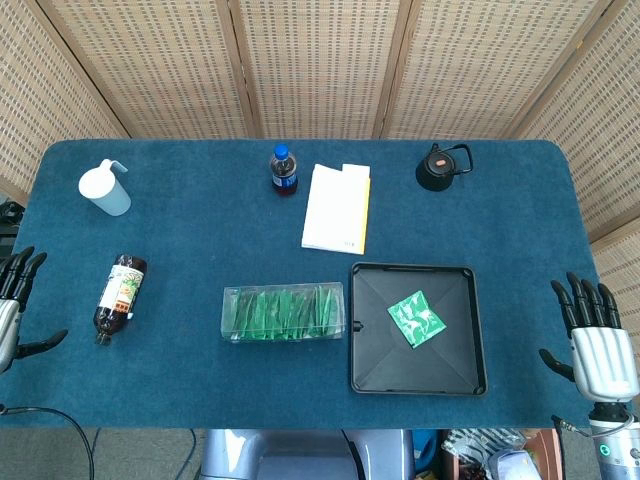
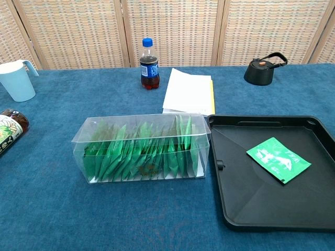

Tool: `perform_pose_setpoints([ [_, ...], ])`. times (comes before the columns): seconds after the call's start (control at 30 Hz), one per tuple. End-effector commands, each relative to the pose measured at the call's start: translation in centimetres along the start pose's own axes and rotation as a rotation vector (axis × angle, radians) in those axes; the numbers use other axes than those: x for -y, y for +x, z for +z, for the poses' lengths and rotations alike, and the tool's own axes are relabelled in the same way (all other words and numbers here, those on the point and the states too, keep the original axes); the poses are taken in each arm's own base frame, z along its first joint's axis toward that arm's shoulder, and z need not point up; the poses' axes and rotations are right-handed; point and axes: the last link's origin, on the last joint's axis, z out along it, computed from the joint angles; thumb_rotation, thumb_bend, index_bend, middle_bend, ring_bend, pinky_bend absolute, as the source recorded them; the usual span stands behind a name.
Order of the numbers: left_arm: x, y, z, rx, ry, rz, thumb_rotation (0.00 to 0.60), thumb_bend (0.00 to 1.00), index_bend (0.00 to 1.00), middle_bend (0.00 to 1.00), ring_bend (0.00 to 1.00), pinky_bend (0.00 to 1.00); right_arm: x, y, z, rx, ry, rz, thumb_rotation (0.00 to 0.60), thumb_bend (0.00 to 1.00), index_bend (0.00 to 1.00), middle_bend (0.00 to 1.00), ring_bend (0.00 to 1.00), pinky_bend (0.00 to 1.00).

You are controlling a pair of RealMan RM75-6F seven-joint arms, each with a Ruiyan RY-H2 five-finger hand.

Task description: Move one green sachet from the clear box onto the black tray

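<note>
From the head view, one green sachet already lies flat on the black tray, nearer the right hand than the left hand; both hang off the table edges, fingers spread, holding nothing. In the chest view neither hand shows; the clear box sits just beside the tray's left rim, seemingly touching, sachet tilted diagonally, with bottle, papers and kettle well behind.

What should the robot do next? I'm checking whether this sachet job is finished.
Probably nothing more than keeping both hands back. One green sachet already lies flat inside the black tray, apart from the clear box, which holds the rest. The left hand and right hand are at the table's edges, holding nothing.
</note>
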Motion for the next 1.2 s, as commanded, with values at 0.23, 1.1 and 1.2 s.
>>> perform_pose_setpoints([
  [0.23,-0.1,0.2,-0.2,-0.012,-0.002,-0.007,0.600,0.10,0.00,0.00,0.00,0.00,0.7,-0.3,0.2,0.042,0.043,0.030,0.600,0.00,0.00,0.00,0.00,0.00],
  [1.1,0.3,-0.2,0.8,0.002,0.030,-0.015,0.600,0.10,0.00,0.00,0.00,0.00,27.1,-0.8,11.8,0.452,0.772,0.316,0.600,0.04,0.14,0.00,0.00,0.00],
  [1.2,0.5,-0.2,0.9,0.005,0.037,-0.022,0.600,0.10,0.00,0.00,0.00,0.00,29.5,-2.7,11.6,0.487,0.780,0.286,0.600,0.12,0.14,0.00,0.00,0.00],
])
